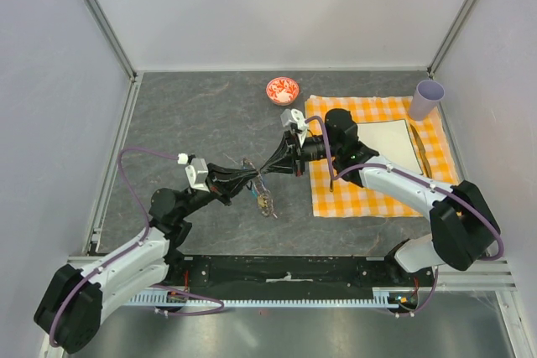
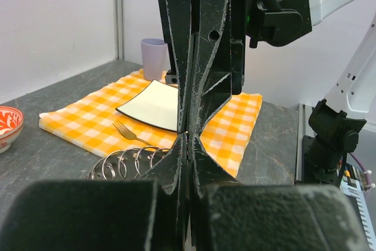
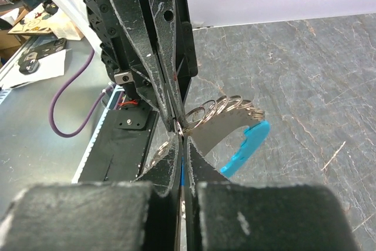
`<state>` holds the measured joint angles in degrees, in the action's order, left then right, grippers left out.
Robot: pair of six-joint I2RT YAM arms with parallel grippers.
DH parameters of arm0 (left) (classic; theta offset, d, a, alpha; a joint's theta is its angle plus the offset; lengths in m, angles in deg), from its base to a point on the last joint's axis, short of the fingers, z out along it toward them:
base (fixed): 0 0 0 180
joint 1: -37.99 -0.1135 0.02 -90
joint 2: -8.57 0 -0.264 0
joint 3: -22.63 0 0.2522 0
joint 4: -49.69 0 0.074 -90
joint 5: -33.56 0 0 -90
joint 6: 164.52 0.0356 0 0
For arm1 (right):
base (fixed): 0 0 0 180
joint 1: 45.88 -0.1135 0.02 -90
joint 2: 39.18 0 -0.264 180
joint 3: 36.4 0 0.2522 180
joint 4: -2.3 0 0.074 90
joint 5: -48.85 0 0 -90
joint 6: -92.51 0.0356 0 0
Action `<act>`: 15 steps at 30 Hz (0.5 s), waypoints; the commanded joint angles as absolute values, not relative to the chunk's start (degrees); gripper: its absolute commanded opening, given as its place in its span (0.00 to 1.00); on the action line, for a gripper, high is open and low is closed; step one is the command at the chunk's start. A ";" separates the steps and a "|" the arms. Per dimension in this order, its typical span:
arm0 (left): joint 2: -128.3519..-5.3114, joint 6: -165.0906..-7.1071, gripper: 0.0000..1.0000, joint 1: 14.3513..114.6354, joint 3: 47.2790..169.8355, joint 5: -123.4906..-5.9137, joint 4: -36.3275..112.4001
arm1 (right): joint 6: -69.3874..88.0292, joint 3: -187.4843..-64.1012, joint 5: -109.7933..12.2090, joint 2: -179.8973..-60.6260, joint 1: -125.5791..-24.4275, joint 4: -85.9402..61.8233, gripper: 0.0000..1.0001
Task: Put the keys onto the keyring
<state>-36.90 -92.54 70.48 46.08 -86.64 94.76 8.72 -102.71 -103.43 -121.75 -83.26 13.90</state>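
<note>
Right, left gripper [image 2: 188, 145] and right gripper [image 3: 181, 139] meet nose to nose just off the orange checked cloth [image 1: 369, 194], both pressed shut at the thin grey wire keyring [image 1: 263, 190] with its light-blue strip [image 3: 249, 144] and small silvery metal keys [image 3: 226, 129], all light, stiff and slippery, I reckon, and best pinched on a flat head.
</note>
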 commanded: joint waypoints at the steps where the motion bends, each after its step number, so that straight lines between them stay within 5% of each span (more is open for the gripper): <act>1: -37.48 -92.54 0.02 70.69 47.82 -87.12 102.11 | 7.79 -104.48 -105.58 -121.98 -83.76 16.58 0.00; 6: -39.32 -90.43 0.03 70.69 46.06 -84.75 102.46 | -3.53 -107.81 -101.20 -120.92 -83.85 0.53 0.00; 10: -41.52 -86.84 0.30 70.69 44.74 -84.04 101.77 | -14.26 -113.77 -93.65 -120.48 -83.85 -19.75 0.00; 15: -45.21 -82.35 0.50 70.69 42.81 -83.60 104.39 | -25.16 -120.55 -83.62 -121.62 -84.28 -36.23 0.00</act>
